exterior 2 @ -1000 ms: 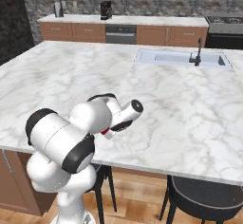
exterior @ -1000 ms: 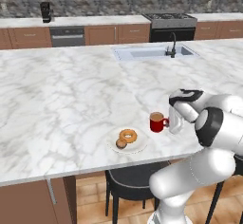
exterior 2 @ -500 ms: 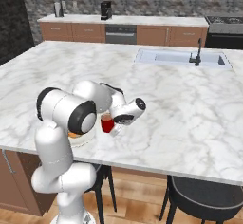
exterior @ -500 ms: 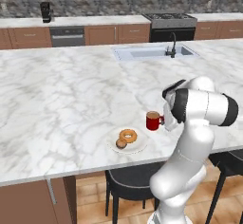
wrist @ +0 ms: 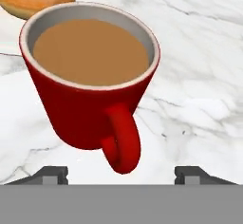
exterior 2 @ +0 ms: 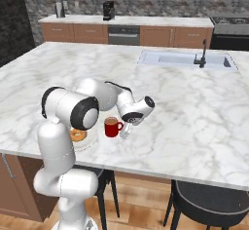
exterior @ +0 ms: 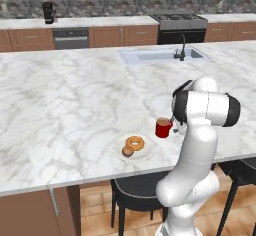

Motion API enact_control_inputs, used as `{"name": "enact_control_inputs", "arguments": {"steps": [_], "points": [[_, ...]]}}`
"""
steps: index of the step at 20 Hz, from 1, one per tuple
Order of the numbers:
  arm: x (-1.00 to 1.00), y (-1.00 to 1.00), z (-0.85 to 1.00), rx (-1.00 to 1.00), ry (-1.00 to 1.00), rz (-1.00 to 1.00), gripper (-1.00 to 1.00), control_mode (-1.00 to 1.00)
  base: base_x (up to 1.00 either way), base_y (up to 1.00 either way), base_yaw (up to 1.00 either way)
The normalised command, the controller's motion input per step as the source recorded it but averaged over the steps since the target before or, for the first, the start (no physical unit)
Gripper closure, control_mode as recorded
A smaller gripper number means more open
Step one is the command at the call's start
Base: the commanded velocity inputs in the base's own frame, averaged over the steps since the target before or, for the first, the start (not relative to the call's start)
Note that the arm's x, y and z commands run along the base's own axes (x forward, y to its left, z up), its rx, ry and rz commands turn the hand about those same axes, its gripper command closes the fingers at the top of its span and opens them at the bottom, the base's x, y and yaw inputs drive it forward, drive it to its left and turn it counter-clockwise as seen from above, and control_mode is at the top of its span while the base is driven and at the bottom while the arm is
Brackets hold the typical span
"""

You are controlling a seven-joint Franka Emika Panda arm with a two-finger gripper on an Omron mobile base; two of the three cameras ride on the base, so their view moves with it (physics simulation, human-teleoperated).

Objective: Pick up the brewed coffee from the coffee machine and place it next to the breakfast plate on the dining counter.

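Observation:
The red mug of brewed coffee (wrist: 90, 76) stands on the dining counter (exterior: 75, 95) just right of the breakfast plate (exterior: 145, 155), its handle turned toward my hand. The plate holds a ring doughnut (exterior: 134, 142) and a small brown pastry (exterior: 128, 151). My gripper (wrist: 121, 176) is open, with its fingertips (wrist: 50, 174) wide apart, behind the handle and off the mug. In the base views the mug (exterior 2: 112, 126) sits by the gripper (exterior 2: 125, 130). The coffee machine (exterior: 48, 12) is far off on the back worktop.
An inset sink (exterior: 160, 55) with a black tap (exterior: 182, 47) lies in the counter beyond the mug. Black stools (exterior 2: 209, 200) stand under the near counter edge. A stove (exterior: 179, 25) and brown drawers line the back wall.
The arm has swung more upright at the counter edge. The mug shifted slightly toward the plate at first and now stands still, with the hand drawn back a little from it.

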Motion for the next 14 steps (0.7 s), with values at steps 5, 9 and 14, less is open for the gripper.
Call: {"name": "enact_control_inputs", "arguments": {"steps": [5, 9, 14], "points": [[-0.37, 0.0, 0.68, -0.14, -0.17, 0.09, -1.0, -1.0, 0.0, 0.0, 0.0], [-0.69, 0.06, 0.73, -0.17, -0.17, 0.07, -1.0, -1.0, 0.0, 0.0, 0.0], [-1.0, 0.25, 0.52, -0.21, -0.26, 0.02, -1.0, -1.0, 0.0, 0.0, 0.0]]}}
